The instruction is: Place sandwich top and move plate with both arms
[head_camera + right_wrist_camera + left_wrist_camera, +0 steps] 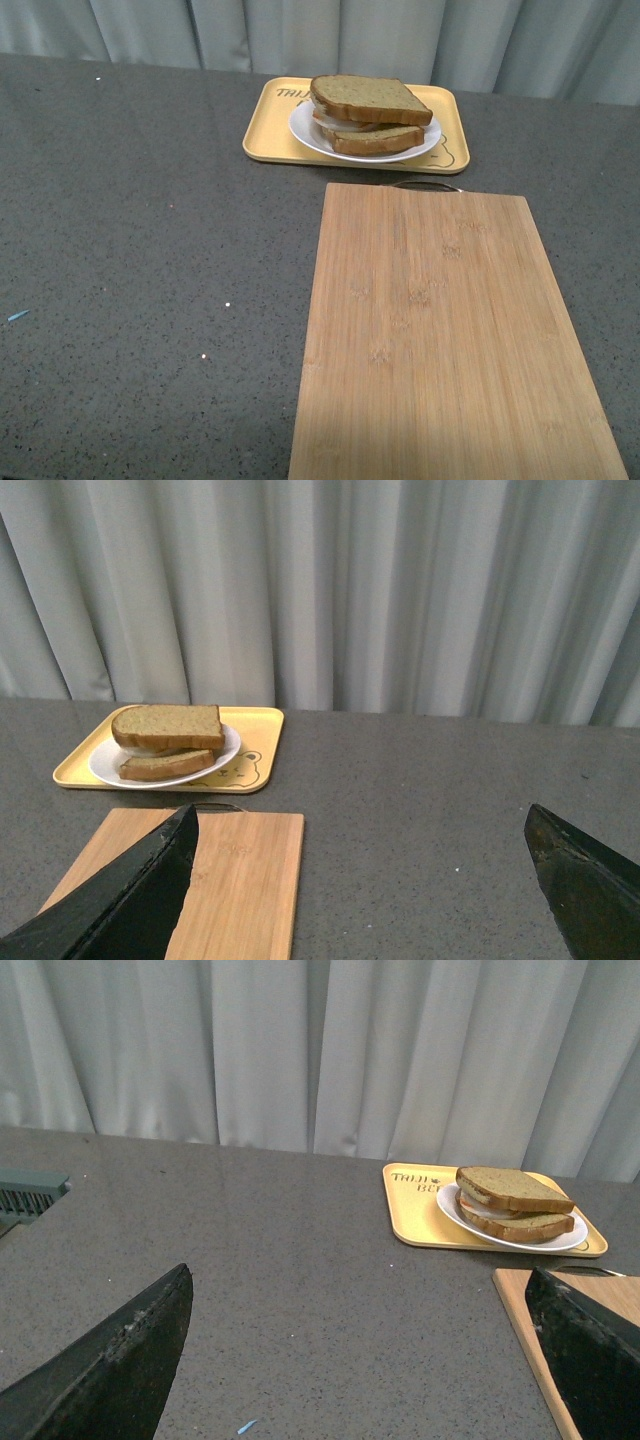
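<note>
The sandwich top (372, 98) sits on the stacked sandwich, over a pale filling and the lower slice (375, 140), all on the white plate (304, 132), which rests inside the yellow tray (268, 130) at the far side of the grey surface (140, 260). A bamboo cutting board (445, 330) lies just in front of the tray. Neither arm shows from the front; each wrist camera shows its own black jaws spread wide and empty, the left gripper (370, 1360) and right gripper (365, 890) both well back from the plate.
</note>
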Motion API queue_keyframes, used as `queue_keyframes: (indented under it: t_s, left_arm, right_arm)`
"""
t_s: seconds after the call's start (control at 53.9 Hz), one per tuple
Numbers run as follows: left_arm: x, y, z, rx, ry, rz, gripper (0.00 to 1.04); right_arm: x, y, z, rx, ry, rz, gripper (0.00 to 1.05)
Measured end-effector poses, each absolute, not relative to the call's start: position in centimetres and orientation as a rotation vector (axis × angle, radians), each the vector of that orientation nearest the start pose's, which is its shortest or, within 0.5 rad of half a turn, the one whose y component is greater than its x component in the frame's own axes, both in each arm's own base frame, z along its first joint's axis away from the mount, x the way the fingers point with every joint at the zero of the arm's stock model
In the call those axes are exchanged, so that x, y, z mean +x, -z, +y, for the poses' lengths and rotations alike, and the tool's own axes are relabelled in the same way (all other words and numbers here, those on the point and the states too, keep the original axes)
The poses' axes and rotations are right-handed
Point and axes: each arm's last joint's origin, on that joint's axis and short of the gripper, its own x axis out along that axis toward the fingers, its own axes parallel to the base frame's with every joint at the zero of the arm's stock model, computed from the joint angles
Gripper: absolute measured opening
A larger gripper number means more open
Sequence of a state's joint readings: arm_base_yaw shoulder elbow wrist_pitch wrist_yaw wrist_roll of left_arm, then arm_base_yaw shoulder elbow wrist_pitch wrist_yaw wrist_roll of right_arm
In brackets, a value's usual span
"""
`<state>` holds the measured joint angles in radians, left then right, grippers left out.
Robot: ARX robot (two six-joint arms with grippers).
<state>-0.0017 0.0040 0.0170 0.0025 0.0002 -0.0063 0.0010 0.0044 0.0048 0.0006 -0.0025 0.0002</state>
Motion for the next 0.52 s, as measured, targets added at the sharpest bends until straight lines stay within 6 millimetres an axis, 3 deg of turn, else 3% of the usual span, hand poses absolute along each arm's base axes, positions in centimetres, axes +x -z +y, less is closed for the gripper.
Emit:
queue_keyframes:
  t_s: [0.52]
  left_arm:
    - [9.69, -16.92, -0.02, -0.006, 0.002, -0.015, 0.98]
  right_arm:
    - [9.77, -16.48, 0.02, 0.0, -0.003, -0.001, 0.95]
